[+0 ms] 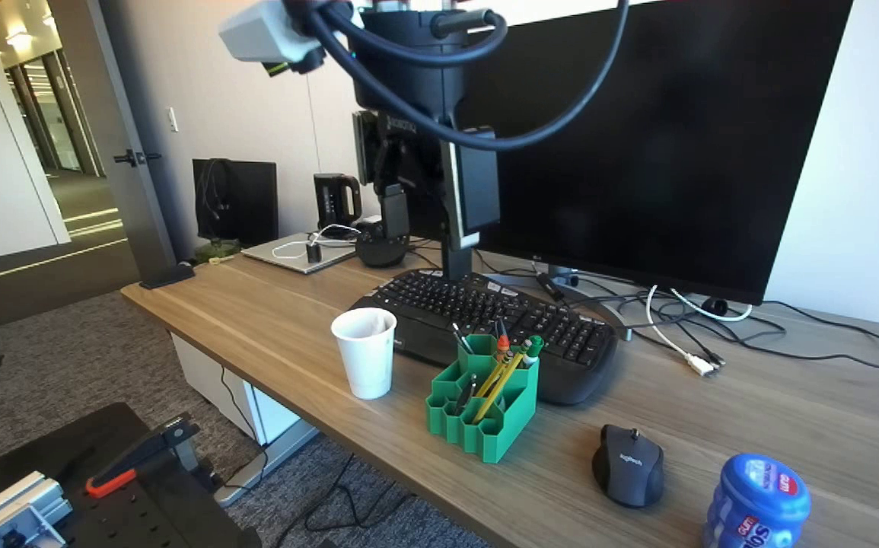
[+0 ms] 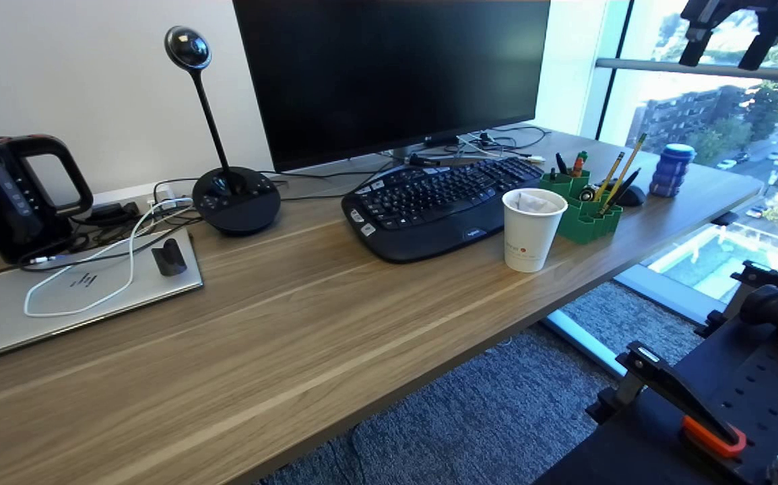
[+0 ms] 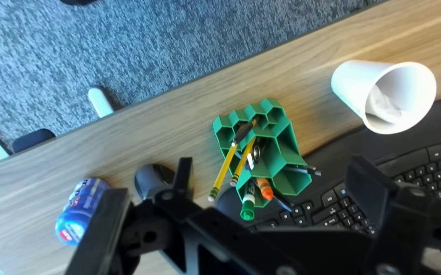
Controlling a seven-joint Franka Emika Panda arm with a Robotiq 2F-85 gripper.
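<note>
Nothing sits between the fingers of my gripper point(image 3: 272, 168), which stands open above the desk. In an exterior view the gripper point(image 1: 426, 234) hangs in front of the monitor; at the upper right in an exterior view, the gripper point(image 2: 723, 59) shows only its fingertips. Below it, the green honeycomb pen holder point(image 3: 287, 154) holds yellow pencils point(image 3: 224, 170), a green-capped marker point(image 3: 247, 208), an orange-tipped crayon-like stick point(image 3: 265, 189) and dark pens. A white paper cup point(image 1: 368, 361) with crumpled white paper inside stands upright beside the holder point(image 1: 517, 415), apart from it. The gripper touches none of these.
A black keyboard point(image 2: 442, 202) lies behind the cup and holder, before a large monitor point(image 1: 660, 152). A mouse point(image 1: 629, 466) and blue gum bottle point(image 1: 759, 502) are near the holder. Further along are a webcam stand point(image 2: 237, 202), closed laptop point(image 2: 119, 276), kettle point(image 2: 11, 195) and loose cables.
</note>
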